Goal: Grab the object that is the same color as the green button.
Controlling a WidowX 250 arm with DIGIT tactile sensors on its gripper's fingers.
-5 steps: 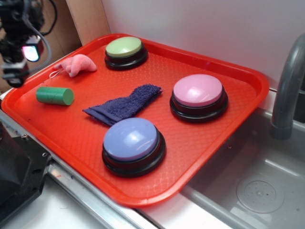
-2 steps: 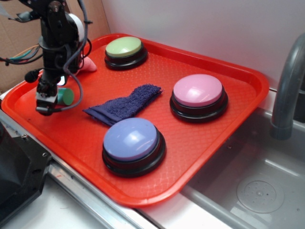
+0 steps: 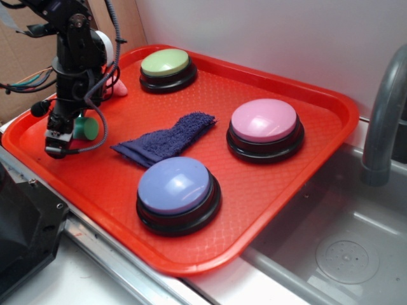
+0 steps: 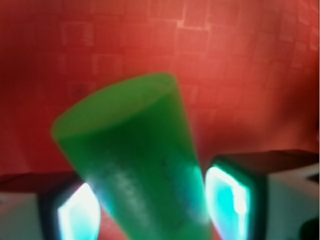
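Observation:
The object, a small green cylinder point(image 3: 86, 128), lies on the left part of the red tray point(image 3: 267, 190); only its round end shows beside the arm. My gripper point(image 3: 60, 141) stands over it, pointing down. In the wrist view the green cylinder point(image 4: 135, 160) fills the space between my two fingers, whose pads point(image 4: 227, 197) are closing in on its sides, so the gripper point(image 4: 155, 212) is not yet shut on it. The green button point(image 3: 166, 63), pale green on a black base, sits at the tray's far corner, well behind the gripper.
A dark blue cloth point(image 3: 165, 140) lies just right of the gripper. A pink plush toy point(image 3: 118, 87) peeks out behind the arm. A blue-topped button point(image 3: 175, 186) and a pink-topped button point(image 3: 264, 121) stand further right. A sink point(image 3: 343, 254) and faucet point(image 3: 381, 121) are on the right.
The arm swung from the far left edge onto the green cylinder and lowered around it. The cylinder's end has stayed where it was.

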